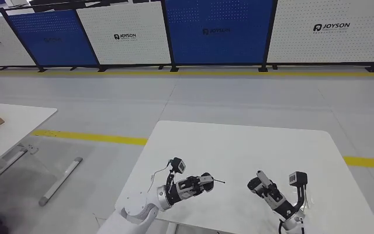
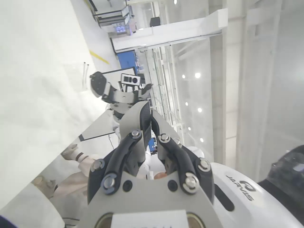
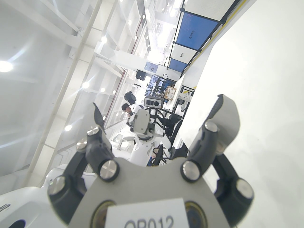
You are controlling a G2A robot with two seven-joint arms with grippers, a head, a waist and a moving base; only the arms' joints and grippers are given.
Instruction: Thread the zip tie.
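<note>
As my left gripper (image 1: pixel 207 181) holds the thin black plastic zip tie (image 1: pixel 220 181) in closed jaws above the white rectangular worktop (image 1: pixel 263 143) and my right gripper (image 3: pixel 159 106) hangs nearby, jaws open and empty, I judge threading not begun, with the next move calling for a fine grasp on the free end.

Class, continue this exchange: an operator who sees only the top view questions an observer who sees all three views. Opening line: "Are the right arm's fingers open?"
Observer: Yes. The right gripper has its fingers spread wide, with nothing between them.
Operator: I see the zip tie sticking out of the left gripper. Are its fingers shut?
Observer: Yes, they are pressed together at the tips.
</note>
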